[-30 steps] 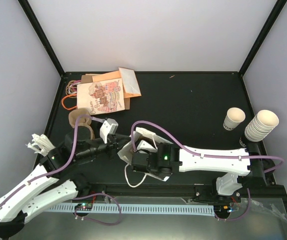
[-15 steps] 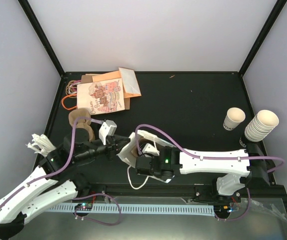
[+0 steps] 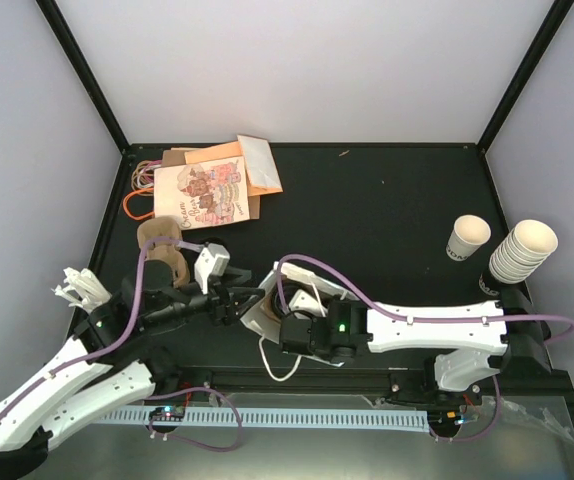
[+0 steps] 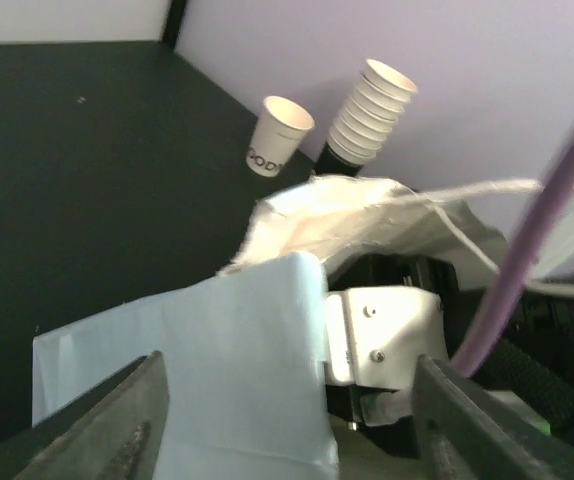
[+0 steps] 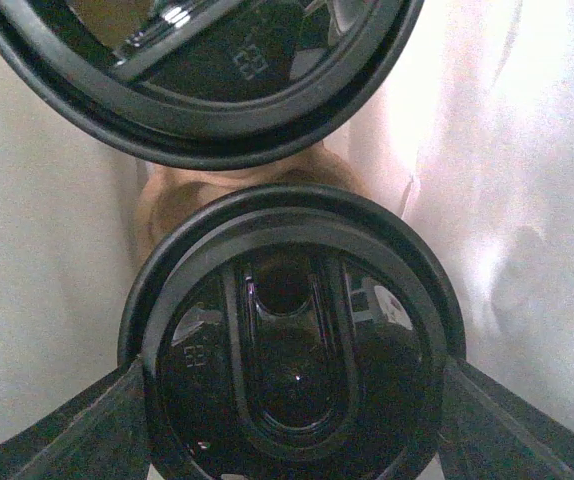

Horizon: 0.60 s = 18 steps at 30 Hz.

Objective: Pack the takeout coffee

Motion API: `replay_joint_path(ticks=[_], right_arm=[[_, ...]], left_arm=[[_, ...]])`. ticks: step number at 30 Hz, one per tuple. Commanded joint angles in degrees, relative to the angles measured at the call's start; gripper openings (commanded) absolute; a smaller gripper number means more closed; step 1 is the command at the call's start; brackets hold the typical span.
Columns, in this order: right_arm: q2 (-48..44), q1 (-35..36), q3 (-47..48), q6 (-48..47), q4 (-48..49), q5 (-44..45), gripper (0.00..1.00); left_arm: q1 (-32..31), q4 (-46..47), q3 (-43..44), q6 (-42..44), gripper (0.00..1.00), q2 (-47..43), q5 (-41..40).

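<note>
In the right wrist view the takeout coffee shows as a black lid inside a white paper bag. My right gripper is shut on it, a finger pressed against each side of the lid. A second black lid sits just beyond it, with a tan surface between them. From above, the right gripper's fingers are hidden inside the bag near the front edge. My left gripper stands open at the bag's left rim. A bag panel lies between its spread fingers.
Printed paper bags lie at the back left, with a brown pulp carrier in front of them. A single cream cup and a stack of cups stand at the right edge. White pieces sit at the left edge.
My left gripper has opened and let go of the bag's rim. The right arm has moved a little to the right and toward the front, and the bag has shifted with it.
</note>
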Motion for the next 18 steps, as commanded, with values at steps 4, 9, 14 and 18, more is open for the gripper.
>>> replay_joint_path(ticks=[4, 9, 14, 18], right_arm=[[-3.76, 2.72, -0.97, -2.67, 3.22, 2.0, 0.36], [-3.22, 4.16, -1.77, -5.33, 5.2, 3.42, 0.36], [-2.45, 4.78, -2.67, -8.31, 7.56, 3.41, 0.37], [-2.68, 5.77, -3.58, -11.41, 9.55, 3.12, 0.4]], left_arm=[[0.51, -12.6, 13.69, -1.37, 0.93, 1.13, -13.64], [2.74, -21.85, 22.76, 1.06, 0.99, 10.36, -17.32], [9.98, -21.4, 22.6, 4.75, 0.99, 15.4, -11.63], [16.27, -14.15, 18.37, 7.98, 0.99, 18.37, 0.01]])
